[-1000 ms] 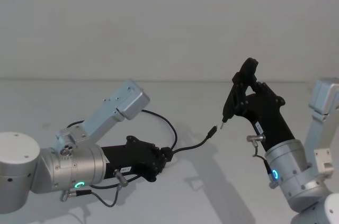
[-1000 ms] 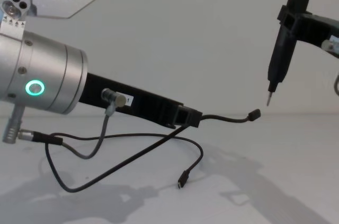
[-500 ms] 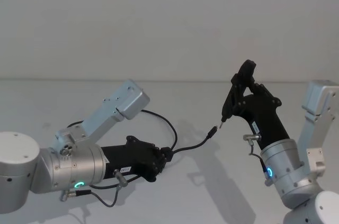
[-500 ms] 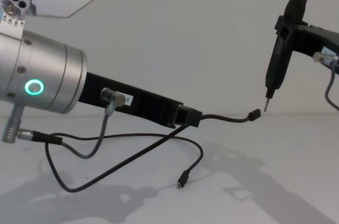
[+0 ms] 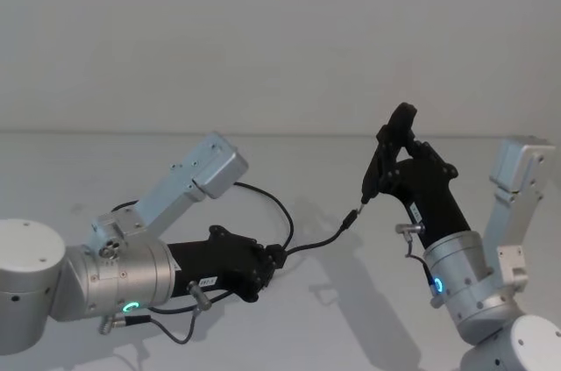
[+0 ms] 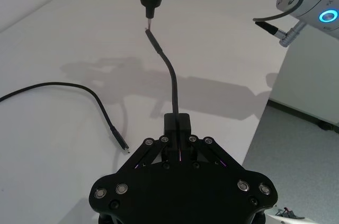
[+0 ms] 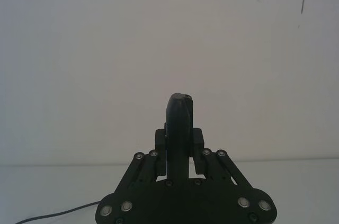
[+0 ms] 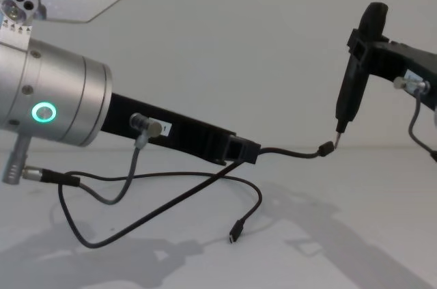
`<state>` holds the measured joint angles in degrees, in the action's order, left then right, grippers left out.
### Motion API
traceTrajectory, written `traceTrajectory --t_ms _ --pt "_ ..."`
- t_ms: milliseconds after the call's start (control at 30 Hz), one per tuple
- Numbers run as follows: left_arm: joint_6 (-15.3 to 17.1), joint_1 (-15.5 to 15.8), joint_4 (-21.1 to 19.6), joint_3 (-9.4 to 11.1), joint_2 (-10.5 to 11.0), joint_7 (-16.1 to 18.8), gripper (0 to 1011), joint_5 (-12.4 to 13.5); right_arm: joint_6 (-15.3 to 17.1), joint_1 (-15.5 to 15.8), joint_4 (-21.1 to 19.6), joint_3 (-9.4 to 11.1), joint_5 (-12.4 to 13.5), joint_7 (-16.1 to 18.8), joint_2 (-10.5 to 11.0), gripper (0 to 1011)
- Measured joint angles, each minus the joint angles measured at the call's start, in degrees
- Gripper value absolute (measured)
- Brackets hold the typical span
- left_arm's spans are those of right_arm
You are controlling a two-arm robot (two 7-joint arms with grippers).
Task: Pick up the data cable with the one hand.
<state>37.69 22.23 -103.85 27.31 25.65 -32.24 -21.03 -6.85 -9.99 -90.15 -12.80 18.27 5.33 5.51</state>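
My left gripper (image 5: 275, 258), flat and black on a silver wrist with a green ring, is shut on the data cable (image 5: 321, 240). A short stretch of the thin black cable sticks out forward from its fingers and ends in a raised plug (image 8: 328, 147). The rest loops down onto the table, with the other plug (image 8: 234, 234) lying there. In the left wrist view the left gripper (image 6: 176, 122) clamps the data cable (image 6: 170, 73). My right gripper (image 5: 394, 163) is shut on a black needle-tipped tool (image 8: 352, 91), whose tip meets the raised plug.
A dark-grey robot cable with a silver plug (image 8: 142, 127) hangs under my left wrist. The white table (image 5: 307, 327) has an edge with a drop to the floor (image 6: 307, 176) in the left wrist view. A bare wall stands behind.
My right arm has moved left and slightly down, bringing the tool's needle tip from a gap beside the raised plug to touching it. The left arm and cable have held still.
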Motion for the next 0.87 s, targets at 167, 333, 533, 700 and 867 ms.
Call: traceTrajectory --t_ms 167,333,533,700,867 --pt "0.00 0.00 0.00 0.01 0.00 0.00 32 0.00 -0.02 -0.06 0.35 -0.01 -0.04 0.32 -0.31 279" --pt "-0.01 0.00 0.00 0.01 0.00 0.01 32 0.00 0.16 -0.08 0.51 0.02 -0.11 0.69 -0.64 279" --pt "-0.01 0.00 0.01 0.00 0.00 0.01 32 0.01 0.47 -0.08 0.61 0.06 -0.18 0.97 -0.88 279" --pt "-0.01 0.00 0.01 0.00 0.00 0.00 32 0.01 0.64 -0.07 0.65 0.10 -0.21 1.09 -1.02 279" --pt "-0.01 0.00 0.01 0.01 0.00 0.01 32 0.01 0.72 -0.07 0.68 0.12 -0.24 1.17 -1.09 279"
